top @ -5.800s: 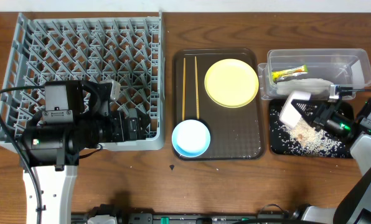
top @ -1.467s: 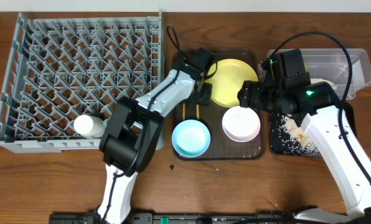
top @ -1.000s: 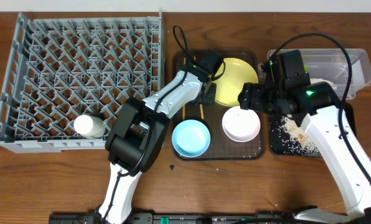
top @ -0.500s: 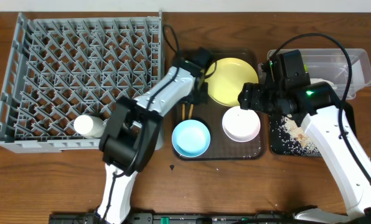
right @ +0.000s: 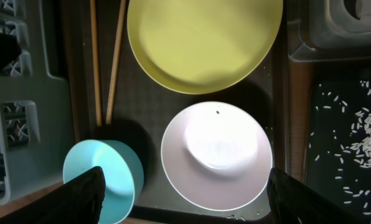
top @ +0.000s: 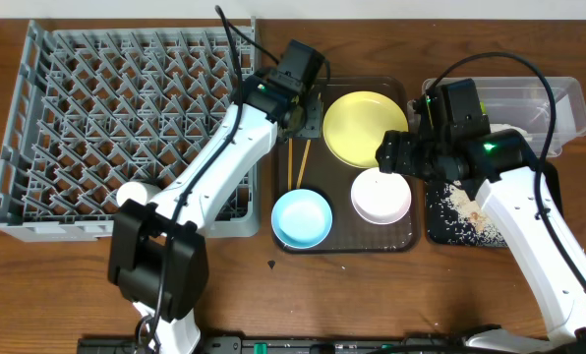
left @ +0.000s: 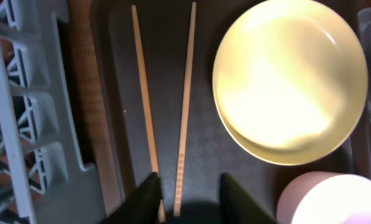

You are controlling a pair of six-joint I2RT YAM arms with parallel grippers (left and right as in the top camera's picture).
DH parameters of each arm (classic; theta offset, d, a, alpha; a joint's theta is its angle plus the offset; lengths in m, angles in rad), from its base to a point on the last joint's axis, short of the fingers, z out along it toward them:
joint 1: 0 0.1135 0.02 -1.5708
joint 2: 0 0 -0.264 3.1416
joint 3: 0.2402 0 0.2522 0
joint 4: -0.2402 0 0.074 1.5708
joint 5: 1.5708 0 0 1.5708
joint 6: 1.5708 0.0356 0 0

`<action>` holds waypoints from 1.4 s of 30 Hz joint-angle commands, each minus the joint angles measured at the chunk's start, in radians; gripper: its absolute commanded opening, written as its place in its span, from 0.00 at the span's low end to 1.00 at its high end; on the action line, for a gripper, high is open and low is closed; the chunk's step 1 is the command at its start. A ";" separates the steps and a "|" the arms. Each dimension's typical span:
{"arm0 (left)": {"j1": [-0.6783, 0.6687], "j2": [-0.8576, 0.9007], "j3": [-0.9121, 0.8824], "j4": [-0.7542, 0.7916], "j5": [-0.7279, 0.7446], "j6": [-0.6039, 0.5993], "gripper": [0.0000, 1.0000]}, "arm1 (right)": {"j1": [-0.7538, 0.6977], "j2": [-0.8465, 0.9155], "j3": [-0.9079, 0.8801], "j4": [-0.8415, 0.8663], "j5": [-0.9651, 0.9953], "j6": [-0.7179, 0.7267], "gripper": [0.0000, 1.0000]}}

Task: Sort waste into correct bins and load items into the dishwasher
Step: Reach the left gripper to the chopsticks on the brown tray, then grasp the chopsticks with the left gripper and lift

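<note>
The grey rack (top: 67, 226) fills the left of the table (top: 372, 295). Its right wall runs just beside the left rim of the brown tray (top: 396, 236), with only a thin strip of bare wood between them. The left arm reaches over the rack's back right corner.

The left claw (left: 190, 180) hangs above the tray's left side. Its fingers are parted and grip nothing, and the near ends of the chopsticks (top: 297, 165) lie on the tray floor in the gap between them.

The chopsticks are two thin sticks of pale wood, lying flat along the tray's left side. They are wider apart at the far end and closer at the near end. The right one has a faint row of marks close to its near tip. A lane of bare tray floor separates them from the plate (top: 365, 130).

The blue bowl (top: 302, 217) sits in the tray's front left corner, right at the rim. The plate, round and yellow, takes the back right corner, with its edge near the tray's right rim. The white bowl (top: 380, 195) stands just in front of the plate. It is close to the tray's front right corner.

The right claw (right: 185, 177) hovers over the white bowl, spread wide and gripping nothing.

Right of the tray, close to its rim, are the clear tub (top: 563, 93) at the back and the black tray (top: 442, 228) in front of it. Rice (top: 462, 205) is scattered in the black tray. The right arm covers part of both.
</note>
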 commanded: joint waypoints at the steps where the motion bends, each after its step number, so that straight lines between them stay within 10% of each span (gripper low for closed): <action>1: -0.013 0.069 -0.004 0.006 -0.027 0.066 0.36 | -0.006 -0.002 0.006 0.001 -0.008 0.011 0.81; 17: -0.020 0.346 -0.004 0.065 -0.031 0.078 0.40 | -0.006 -0.002 0.006 -0.001 -0.008 0.011 0.82; 25: -0.029 0.390 -0.004 0.051 -0.031 0.077 0.11 | -0.006 -0.002 0.006 -0.001 -0.008 0.011 0.82; 42: -0.007 0.050 0.063 -0.107 -0.042 0.077 0.08 | -0.006 -0.002 0.006 -0.002 -0.008 0.011 0.82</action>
